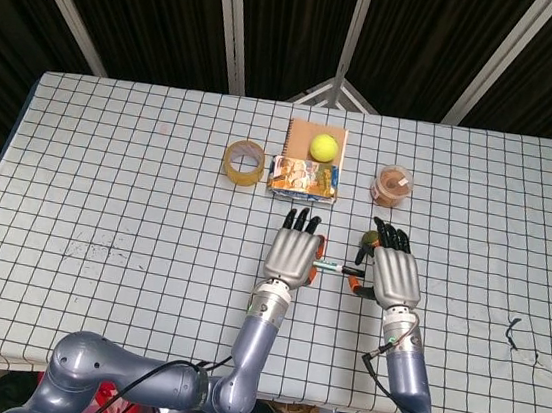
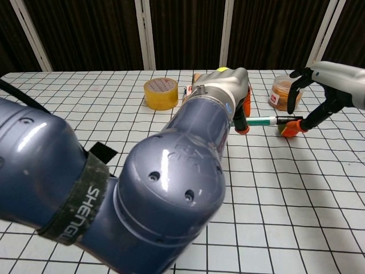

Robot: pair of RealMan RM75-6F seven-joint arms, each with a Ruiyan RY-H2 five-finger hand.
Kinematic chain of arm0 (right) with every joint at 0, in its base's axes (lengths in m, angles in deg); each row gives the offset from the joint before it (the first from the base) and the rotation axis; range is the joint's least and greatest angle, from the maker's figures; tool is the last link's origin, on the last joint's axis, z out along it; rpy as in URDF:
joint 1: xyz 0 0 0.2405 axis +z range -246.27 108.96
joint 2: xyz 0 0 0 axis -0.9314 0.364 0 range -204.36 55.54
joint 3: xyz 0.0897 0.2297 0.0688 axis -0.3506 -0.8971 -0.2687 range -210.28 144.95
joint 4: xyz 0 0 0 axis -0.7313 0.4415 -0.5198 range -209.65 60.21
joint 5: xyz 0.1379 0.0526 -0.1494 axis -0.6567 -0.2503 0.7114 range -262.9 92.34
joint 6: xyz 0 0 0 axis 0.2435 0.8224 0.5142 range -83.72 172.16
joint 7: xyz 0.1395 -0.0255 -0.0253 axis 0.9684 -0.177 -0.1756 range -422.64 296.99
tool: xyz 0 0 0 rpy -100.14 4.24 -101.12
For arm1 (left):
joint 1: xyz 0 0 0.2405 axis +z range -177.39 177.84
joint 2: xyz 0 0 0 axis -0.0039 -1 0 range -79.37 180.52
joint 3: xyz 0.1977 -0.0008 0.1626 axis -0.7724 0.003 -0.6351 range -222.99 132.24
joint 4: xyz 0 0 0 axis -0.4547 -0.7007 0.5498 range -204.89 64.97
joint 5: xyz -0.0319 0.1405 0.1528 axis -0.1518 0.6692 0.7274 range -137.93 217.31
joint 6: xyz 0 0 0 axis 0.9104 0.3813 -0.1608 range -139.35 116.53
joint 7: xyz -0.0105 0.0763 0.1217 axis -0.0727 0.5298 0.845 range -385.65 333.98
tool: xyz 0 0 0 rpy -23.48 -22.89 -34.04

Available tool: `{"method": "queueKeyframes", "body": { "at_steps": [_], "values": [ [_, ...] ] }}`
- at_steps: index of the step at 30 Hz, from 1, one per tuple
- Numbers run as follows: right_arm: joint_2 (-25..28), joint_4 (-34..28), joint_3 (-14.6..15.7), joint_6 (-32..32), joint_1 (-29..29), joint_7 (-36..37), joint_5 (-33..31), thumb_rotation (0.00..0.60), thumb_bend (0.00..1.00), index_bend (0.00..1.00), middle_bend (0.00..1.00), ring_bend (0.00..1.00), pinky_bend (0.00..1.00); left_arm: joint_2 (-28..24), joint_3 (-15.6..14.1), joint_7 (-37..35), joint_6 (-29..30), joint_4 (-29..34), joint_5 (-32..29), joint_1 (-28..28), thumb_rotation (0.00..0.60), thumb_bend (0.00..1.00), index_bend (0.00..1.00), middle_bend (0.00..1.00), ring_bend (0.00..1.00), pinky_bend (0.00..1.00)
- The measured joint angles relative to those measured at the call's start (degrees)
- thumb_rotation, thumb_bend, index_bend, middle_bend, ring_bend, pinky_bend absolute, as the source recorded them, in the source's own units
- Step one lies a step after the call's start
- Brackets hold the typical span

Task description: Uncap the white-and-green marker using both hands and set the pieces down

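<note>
The white-and-green marker (image 1: 337,267) lies level between my two hands, near the table's middle. In the chest view the marker (image 2: 261,120) is held well above the cloth. My left hand (image 1: 293,255) is palm down over its left part and grips it; the chest view shows the left hand (image 2: 231,91) wrapped around that end. My right hand (image 1: 395,275) is at the marker's dark right end, fingers spread. In the chest view the right hand (image 2: 319,94) has its orange thumb tip right beside the marker's end, fingers arched above and apart from it.
Behind the hands stand a yellow tape roll (image 1: 244,159), a printed snack packet (image 1: 305,178), a tennis ball (image 1: 324,147) on a brown pad, and a small round tub (image 1: 392,185). The checked tablecloth (image 1: 106,196) covers the whole table.
</note>
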Motion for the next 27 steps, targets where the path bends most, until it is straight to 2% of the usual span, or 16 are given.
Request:
{"method": "queueKeyframes", "body": {
  "at_steps": [27],
  "values": [
    [0.49,0.34,0.62,0.47,0.26,1.24,-0.49,0.600,0.33,0.61,0.04,0.04,0.04,-0.10,-0.45,-0.25,0.25,0.06,0.69,0.10,0.600,0.51,0.67,0.14,0.00,0.01]
  ]
}}
